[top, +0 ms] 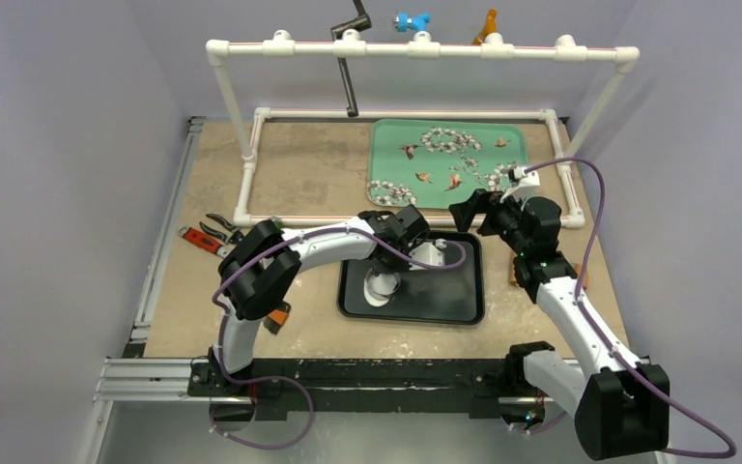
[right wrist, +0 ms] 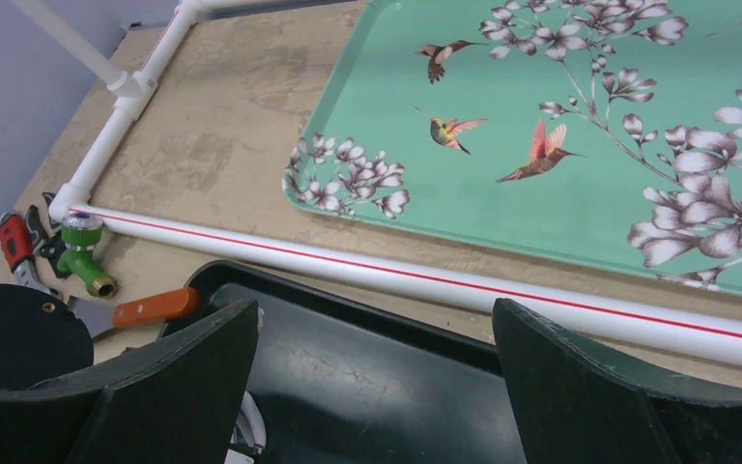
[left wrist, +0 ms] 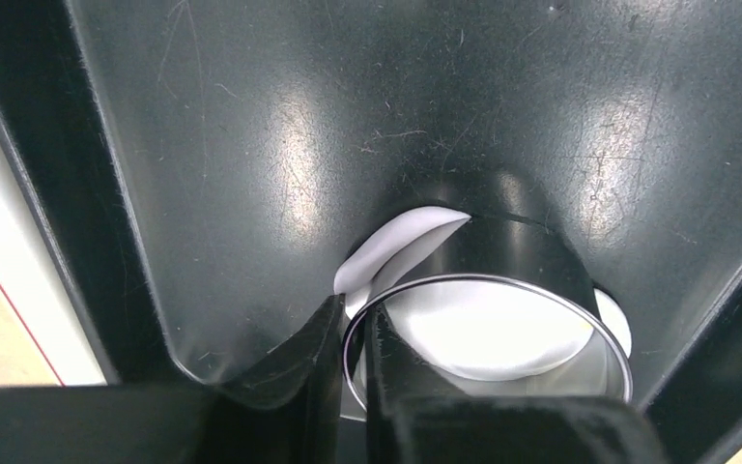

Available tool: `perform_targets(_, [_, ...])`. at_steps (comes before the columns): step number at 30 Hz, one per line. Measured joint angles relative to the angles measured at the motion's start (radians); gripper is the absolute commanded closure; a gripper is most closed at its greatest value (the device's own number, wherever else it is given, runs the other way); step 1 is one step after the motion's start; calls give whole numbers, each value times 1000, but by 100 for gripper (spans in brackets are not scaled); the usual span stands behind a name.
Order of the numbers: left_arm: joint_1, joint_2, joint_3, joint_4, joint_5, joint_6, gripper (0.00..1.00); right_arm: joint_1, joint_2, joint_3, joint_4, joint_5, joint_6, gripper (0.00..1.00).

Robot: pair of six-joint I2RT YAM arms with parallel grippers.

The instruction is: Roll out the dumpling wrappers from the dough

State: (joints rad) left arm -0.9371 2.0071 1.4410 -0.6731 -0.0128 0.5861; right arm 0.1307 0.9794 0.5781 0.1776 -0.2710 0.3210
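Leftmost, the left tool (left wrist: 353,362) stands slightly open astride the thin wall of the shiny metal ring cutter (left wrist: 517,246), which stands on the scuffed, glossy black tray (left wrist: 251,145). Inside the ring lies the dumpling wrapper (left wrist: 488,329), a soft, matte white disc; a curled scrap (left wrist: 396,246) sits just outside. Lifting the ring could, I judge, drag the clinging dough up or tear it. Rightward, the right tool (right wrist: 375,324) hangs wide apart, holding nothing, near the floral green tray (right wrist: 580,222).
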Motion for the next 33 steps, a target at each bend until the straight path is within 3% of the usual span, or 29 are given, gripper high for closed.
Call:
perform_targets(7, [-1, 4, -7, 14, -6, -1, 68, 0, 36, 0, 9, -10, 22, 1])
perform_targets(23, [34, -72, 94, -160, 111, -2, 61, 0, -22, -27, 123, -54, 53, 1])
perform_targets(28, [47, -72, 100, -189, 156, -6, 59, 0, 17, -27, 121, -90, 53, 1])
perform_targets(33, [68, -72, 127, -207, 187, -18, 52, 0, 110, -34, 159, -174, 92, 4])
